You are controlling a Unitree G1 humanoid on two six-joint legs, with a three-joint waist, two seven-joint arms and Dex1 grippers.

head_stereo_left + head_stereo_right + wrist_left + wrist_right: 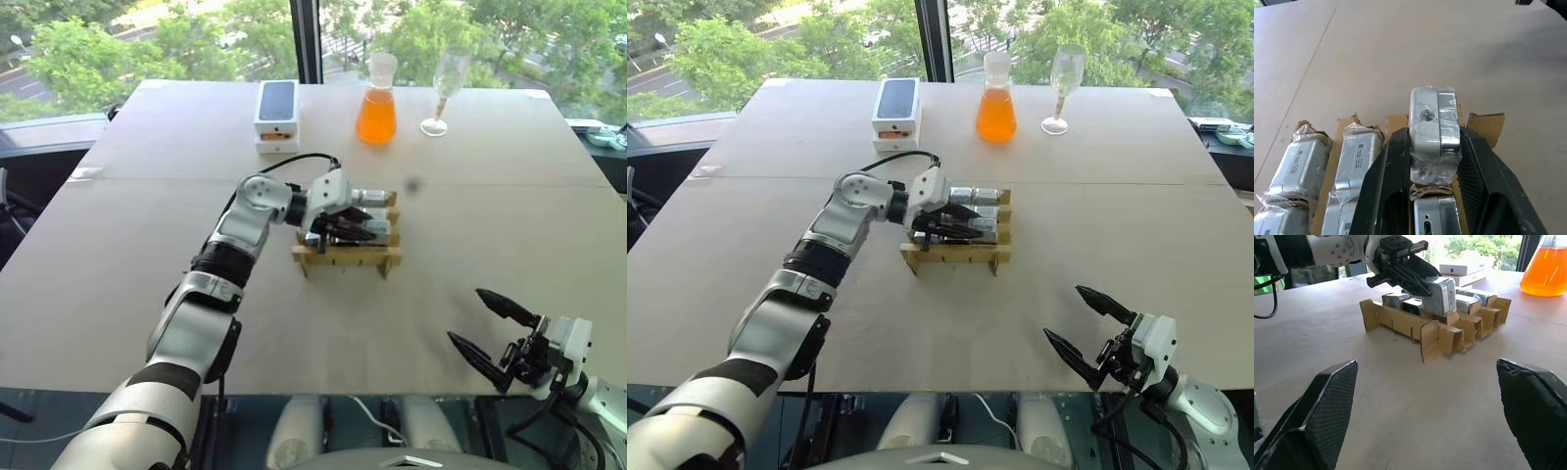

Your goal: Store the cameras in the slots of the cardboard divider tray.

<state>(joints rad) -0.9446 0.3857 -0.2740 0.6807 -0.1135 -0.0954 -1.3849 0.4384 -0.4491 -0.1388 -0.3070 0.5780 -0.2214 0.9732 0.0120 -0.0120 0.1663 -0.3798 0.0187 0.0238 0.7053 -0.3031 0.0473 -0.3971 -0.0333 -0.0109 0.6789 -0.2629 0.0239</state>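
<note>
The cardboard divider tray [345,258] lies mid-table with several plastic-wrapped silver cameras [1354,156] in its slots. My left gripper [361,228] reaches over it from the left and is shut on one camera [1432,132]. That camera stands higher than its neighbours, with its lower end between the cardboard walls on the tray's right side [1441,294]. My right gripper [468,315] hovers open and empty at the table's near right edge, well apart from the tray.
At the far side stand a white phone box [276,113], a flask of orange liquid [376,108] and a wine glass [446,83]. Bare tabletop [470,225] lies around the tray. The table's front edge runs just below my right gripper.
</note>
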